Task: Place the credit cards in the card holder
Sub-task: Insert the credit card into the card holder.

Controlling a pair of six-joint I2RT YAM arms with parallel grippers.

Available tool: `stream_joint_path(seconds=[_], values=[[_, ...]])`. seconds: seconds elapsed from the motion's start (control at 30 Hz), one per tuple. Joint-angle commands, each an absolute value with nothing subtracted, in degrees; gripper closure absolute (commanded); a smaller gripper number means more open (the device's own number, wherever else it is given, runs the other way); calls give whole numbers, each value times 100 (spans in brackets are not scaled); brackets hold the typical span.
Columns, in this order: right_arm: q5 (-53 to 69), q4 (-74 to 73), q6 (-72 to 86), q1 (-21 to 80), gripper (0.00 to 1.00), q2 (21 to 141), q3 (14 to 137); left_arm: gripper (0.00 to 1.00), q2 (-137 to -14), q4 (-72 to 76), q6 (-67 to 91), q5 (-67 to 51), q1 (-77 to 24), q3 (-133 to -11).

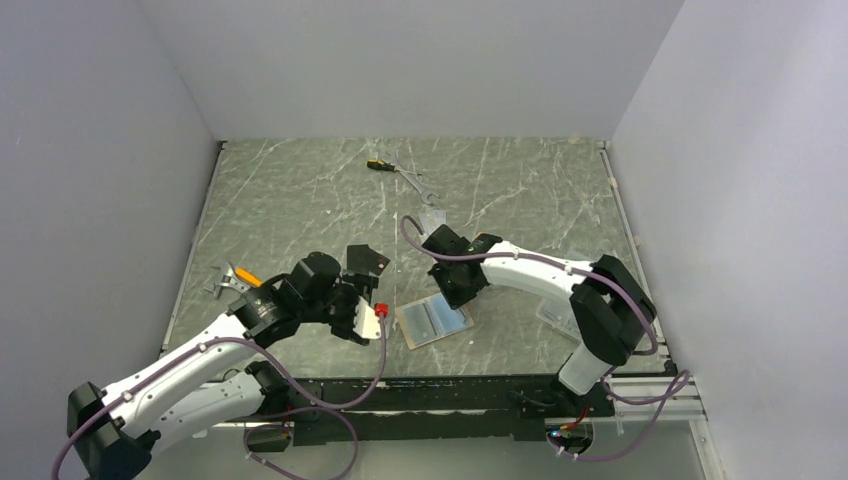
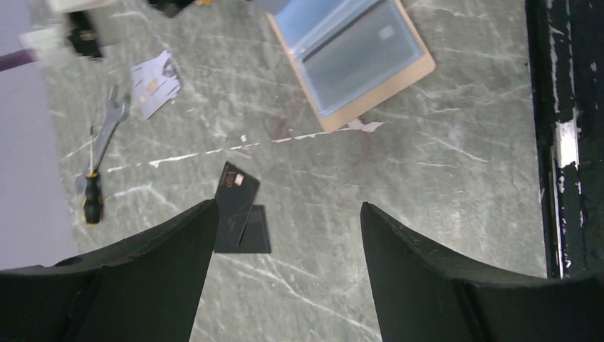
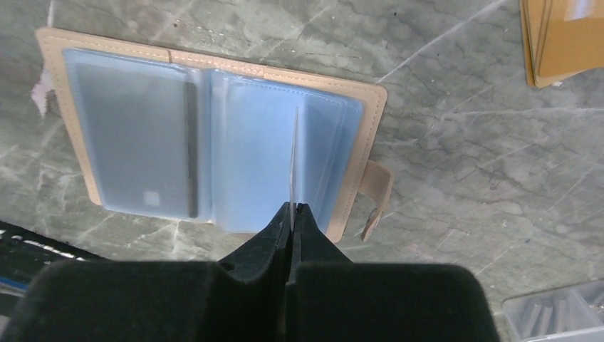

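Tan and leather-like, the card holder (image 1: 432, 320) lies spread open on the grey marbled counter (image 1: 300, 200) between the two arms, near the front edge. Its pale blue clear pockets face up and its snap tab (image 3: 377, 189) sticks out to one side. The right arm's fingers (image 3: 285, 231) are pressed together on a thin card (image 3: 294, 157), seen edge-on and held upright over the pocket page next to the tab; whether its far edge touches the pocket cannot be told. An orange card (image 3: 563, 39) lies apart from the holder, and a clear plastic box (image 3: 555, 313) sits off to the other side. The left arm's fingers (image 2: 178, 249) stand wide apart above a black card (image 2: 238, 203), which sits tilted on the counter close to one fingertip. Farther back lie a silver card (image 2: 154, 84), a wrench (image 2: 110, 125) and a screwdriver (image 2: 91, 192).
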State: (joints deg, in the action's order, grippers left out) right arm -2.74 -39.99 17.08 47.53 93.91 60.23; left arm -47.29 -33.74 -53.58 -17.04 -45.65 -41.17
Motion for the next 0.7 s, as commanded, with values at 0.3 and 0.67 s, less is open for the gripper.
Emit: stream_joint_path(seconds=[0.3,0.67], values=[[2989,-913,2329,3529,100,8377,4450,30,-5776,-1834,-6962,-2663,-4836,-3416],[4239,1180,2947,3157,100,8923,3579,54,-7264,-1577,-7675,-2608,-5171,-3800]])
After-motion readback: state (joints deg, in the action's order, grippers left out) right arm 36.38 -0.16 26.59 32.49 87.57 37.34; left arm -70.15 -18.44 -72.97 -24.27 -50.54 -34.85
